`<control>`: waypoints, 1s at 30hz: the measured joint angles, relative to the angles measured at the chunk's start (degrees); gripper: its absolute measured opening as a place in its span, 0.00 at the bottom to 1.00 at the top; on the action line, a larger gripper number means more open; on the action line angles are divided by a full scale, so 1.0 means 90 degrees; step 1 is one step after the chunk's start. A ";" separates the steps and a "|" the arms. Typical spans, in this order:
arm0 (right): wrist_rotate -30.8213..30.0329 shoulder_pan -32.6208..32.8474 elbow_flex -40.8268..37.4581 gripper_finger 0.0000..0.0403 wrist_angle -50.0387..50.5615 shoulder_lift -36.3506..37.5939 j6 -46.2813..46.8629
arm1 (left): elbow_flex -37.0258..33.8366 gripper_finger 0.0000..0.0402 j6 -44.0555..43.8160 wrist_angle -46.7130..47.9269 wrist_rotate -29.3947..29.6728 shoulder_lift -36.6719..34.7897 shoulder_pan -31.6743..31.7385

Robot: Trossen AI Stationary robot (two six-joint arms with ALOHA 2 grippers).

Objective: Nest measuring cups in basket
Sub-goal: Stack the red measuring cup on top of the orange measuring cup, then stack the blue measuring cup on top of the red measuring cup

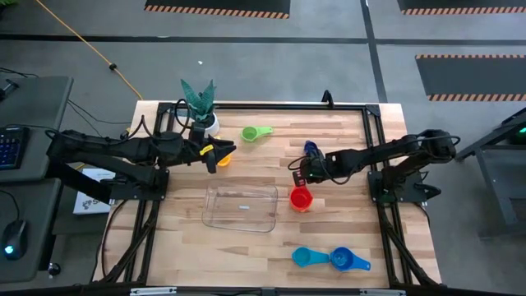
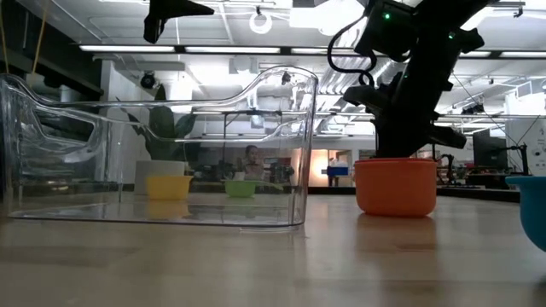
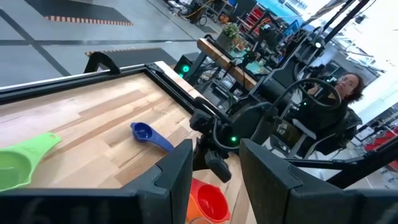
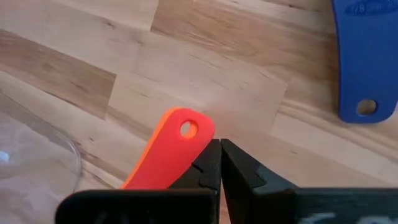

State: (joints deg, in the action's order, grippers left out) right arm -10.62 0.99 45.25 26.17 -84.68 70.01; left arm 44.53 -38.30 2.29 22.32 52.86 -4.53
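Note:
The red cup [image 1: 302,199] stands upright on the table just right of the clear basket [image 1: 241,207], its handle [image 4: 177,143] pointing toward the far edge. My right gripper [image 4: 219,144], shut, points steeply down beside the holed end of that handle. My left gripper [image 1: 223,150] hangs open high above the yellow cup [image 2: 168,186], with nothing between its fingers [image 3: 177,180]. On the table also lie a green cup [image 1: 256,133], a dark blue cup [image 1: 311,150], a blue cup and a light blue cup [image 1: 308,257]. My right gripper's shut fingers [image 4: 208,163] come from above, slanting down, and stand right against the side of the red cup's handle near its holed end [image 4: 186,129]. Whether they touch it I cannot tell. The cup rests on its base on the table.
A white pot with a green plant [image 1: 200,107] stands at the far left, close to my left gripper. The dark blue cup's handle [image 4: 364,62] lies near my right gripper. Bare wood lies between the basket and the near edge.

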 joint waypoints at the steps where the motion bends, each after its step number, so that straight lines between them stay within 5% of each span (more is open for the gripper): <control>1: 0.0003 0.0000 0.0000 0.00 0.0010 0.0014 -0.0043 | 0.0000 0.30 0.0000 0.0002 0.0003 0.0000 0.0000; 12: 0.0042 0.0682 0.0000 0.00 0.1676 0.1451 -0.0607 | 0.0000 0.30 0.0000 0.0002 0.0100 0.0000 0.0002; 23: 0.0023 0.2745 0.0000 0.01 0.2038 0.2613 0.0950 | 0.0000 0.30 0.0160 -0.0010 0.0096 0.0000 0.0002; 30: 0.1370 0.3676 0.0000 0.22 0.2040 0.2623 0.1267 | 0.0000 0.30 0.0163 -0.0012 0.0100 0.0000 0.0002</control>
State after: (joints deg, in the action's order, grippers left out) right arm 1.70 34.08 45.25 44.53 -61.08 81.41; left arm 44.53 -36.84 2.17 23.22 52.86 -4.51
